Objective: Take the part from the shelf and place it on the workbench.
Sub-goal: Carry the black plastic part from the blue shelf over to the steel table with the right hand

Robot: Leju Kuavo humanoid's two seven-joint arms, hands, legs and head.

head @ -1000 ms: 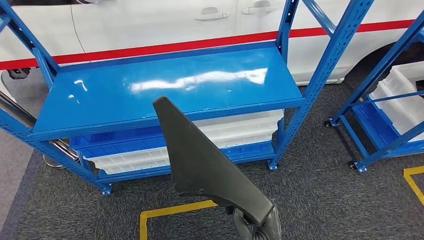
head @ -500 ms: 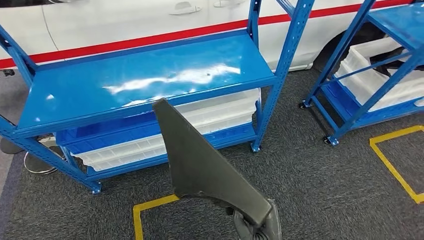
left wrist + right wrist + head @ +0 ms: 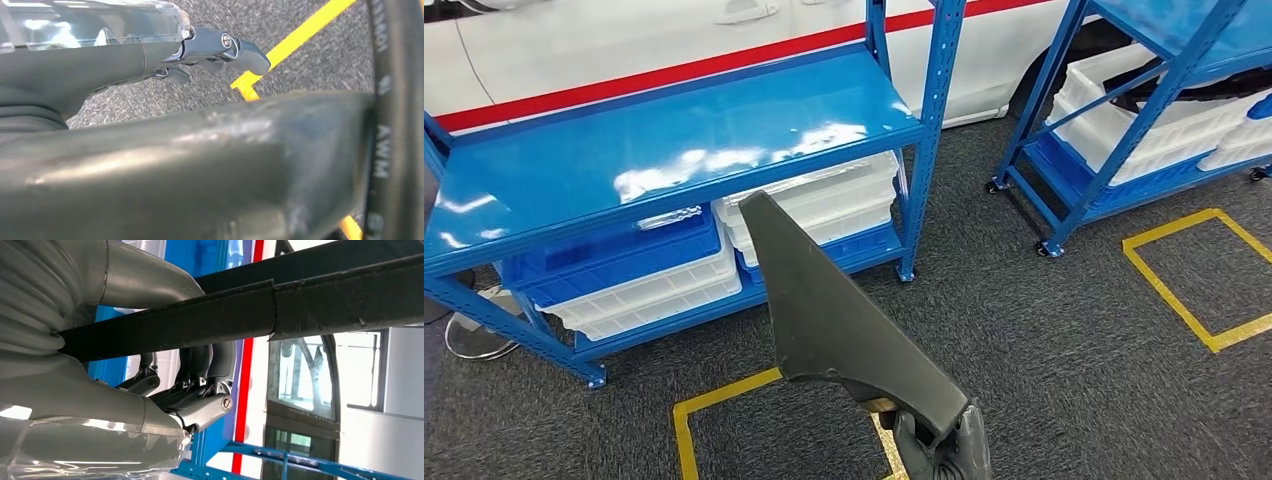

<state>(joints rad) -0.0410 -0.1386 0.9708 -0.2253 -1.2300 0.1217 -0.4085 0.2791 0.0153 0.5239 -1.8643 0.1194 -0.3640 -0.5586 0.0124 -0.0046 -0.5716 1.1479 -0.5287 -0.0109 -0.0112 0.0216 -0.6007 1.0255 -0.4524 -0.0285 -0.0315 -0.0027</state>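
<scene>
A dark grey, flat, triangular part [image 3: 839, 310] stands up in the head view, its tip pointing toward the blue shelf [image 3: 674, 150]. My right hand [image 3: 944, 450] grips its lower corner at the bottom of that view. In the right wrist view the part's long black edge [image 3: 325, 295] runs between the thumb and the dark fingers [image 3: 200, 385] of that hand. My left hand [image 3: 215, 47] hangs above grey carpet with its fingers stretched out and nothing in them.
White and blue bins [image 3: 634, 275] fill the shelf's lower level. A second blue shelf [image 3: 1124, 110] with white bins stands at the right. Behind both is a white car with a red stripe [image 3: 674, 70]. Yellow tape squares [image 3: 1194, 280] mark the carpet.
The whole picture has shifted left and up: the camera has turned right, bringing the second shelf and a yellow square into view. The part stays in my right hand as before.
</scene>
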